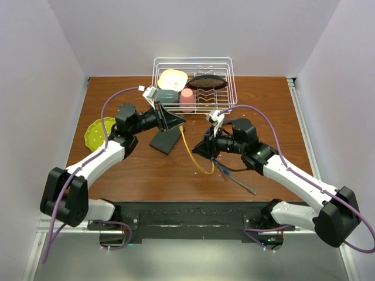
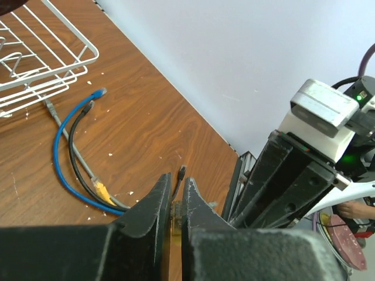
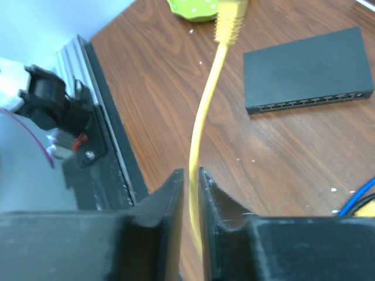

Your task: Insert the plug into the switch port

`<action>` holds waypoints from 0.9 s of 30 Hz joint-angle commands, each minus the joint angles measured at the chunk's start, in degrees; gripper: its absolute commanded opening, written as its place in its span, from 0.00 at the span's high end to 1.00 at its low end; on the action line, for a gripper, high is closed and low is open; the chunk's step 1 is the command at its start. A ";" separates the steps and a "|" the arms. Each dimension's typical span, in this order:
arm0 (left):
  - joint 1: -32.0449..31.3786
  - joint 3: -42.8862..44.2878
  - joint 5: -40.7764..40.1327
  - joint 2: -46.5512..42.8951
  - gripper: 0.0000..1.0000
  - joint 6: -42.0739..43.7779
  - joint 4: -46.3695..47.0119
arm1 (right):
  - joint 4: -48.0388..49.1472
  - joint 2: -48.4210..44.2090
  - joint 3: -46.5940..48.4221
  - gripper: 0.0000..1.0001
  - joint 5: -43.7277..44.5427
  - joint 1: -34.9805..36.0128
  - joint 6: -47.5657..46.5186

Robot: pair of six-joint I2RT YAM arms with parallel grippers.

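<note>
The switch (image 1: 165,140) (image 3: 304,67) is a flat dark grey box lying on the table, with a row of ports (image 3: 310,104) along one long narrow edge. My left gripper (image 1: 179,122) (image 2: 176,178) hovers high above and right of it, shut on the plug (image 2: 173,211) of the yellow cable (image 1: 190,153). The plug's yellow boot (image 3: 229,20) shows at the top of the right wrist view. My right gripper (image 1: 201,149) (image 3: 190,172) is lower on the same cable (image 3: 202,117). Its jaws stand slightly apart and the cable runs loosely between them.
A white wire dish rack (image 1: 228,64) (image 2: 47,70) with dishes stands at the back. A green plate (image 1: 94,134) (image 3: 196,9) lies at the left. Loose blue, black and grey cables (image 1: 231,170) (image 2: 70,152) lie near the right arm.
</note>
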 commanded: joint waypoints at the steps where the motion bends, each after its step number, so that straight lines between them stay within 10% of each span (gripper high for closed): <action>1: -0.02 1.14 -0.97 -4.67 1.00 0.88 0.38 | 1.38 -2.32 3.48 0.59 4.39 0.43 0.04; 3: -0.02 1.49 -2.29 -6.87 1.00 1.15 -0.93 | 1.20 -2.94 3.40 0.38 5.88 0.69 -0.23; 10: -0.02 1.40 -4.66 -11.00 1.00 0.01 -1.64 | 1.73 -1.10 4.10 0.17 11.32 7.35 -1.37; 27: -0.02 1.23 2.10 -14.78 1.00 -6.14 5.91 | 0.85 8.14 7.70 0.18 59.35 14.75 9.96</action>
